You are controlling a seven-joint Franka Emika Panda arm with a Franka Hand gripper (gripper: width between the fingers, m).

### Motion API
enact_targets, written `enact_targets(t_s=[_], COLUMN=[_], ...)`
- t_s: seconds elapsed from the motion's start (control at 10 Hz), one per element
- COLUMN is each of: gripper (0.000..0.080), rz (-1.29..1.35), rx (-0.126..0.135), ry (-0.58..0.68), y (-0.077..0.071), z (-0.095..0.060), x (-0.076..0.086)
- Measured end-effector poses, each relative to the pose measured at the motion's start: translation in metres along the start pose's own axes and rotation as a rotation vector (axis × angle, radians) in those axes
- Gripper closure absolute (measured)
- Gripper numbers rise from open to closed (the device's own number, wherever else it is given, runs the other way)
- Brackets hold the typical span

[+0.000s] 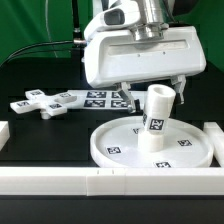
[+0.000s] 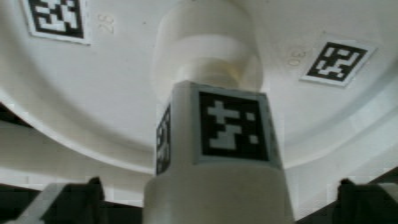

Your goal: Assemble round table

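Standing slightly tilted at the middle of the big rimmed disc (image 1: 122,140), the short white post (image 1: 156,120) shows a black-and-white tag on its side; gripper (image 1: 152,92) hangs over it, jaws spread, not touching.

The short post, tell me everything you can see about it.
The post is a short white cylinder, plastic-looking, with a black-and-white square tag on its side. It stands at the middle of the round disc, base touching it, leaning toward the exterior view's right. The open gripper hangs above, straddling its top, not visibly touching.
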State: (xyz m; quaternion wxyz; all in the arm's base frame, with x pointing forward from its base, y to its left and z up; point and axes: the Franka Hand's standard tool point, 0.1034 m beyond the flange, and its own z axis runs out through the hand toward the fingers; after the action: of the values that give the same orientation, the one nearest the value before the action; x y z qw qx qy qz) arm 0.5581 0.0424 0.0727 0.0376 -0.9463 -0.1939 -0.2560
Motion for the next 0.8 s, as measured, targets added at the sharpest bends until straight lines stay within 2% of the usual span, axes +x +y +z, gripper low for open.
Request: enact_targets(t_s=[0.2,0.5,0.8], gripper=[0.0151,0.0150,0.0150], rz=[-0.004,-0.023,-0.021], rx=[0.001,-0.008,-0.004], ry=[-0.010,-0.049,-0.047], y=[0.002,0.017,0.014], z=[-0.003,-0.025,-0.021], x=[0.001,0.014,0.012])
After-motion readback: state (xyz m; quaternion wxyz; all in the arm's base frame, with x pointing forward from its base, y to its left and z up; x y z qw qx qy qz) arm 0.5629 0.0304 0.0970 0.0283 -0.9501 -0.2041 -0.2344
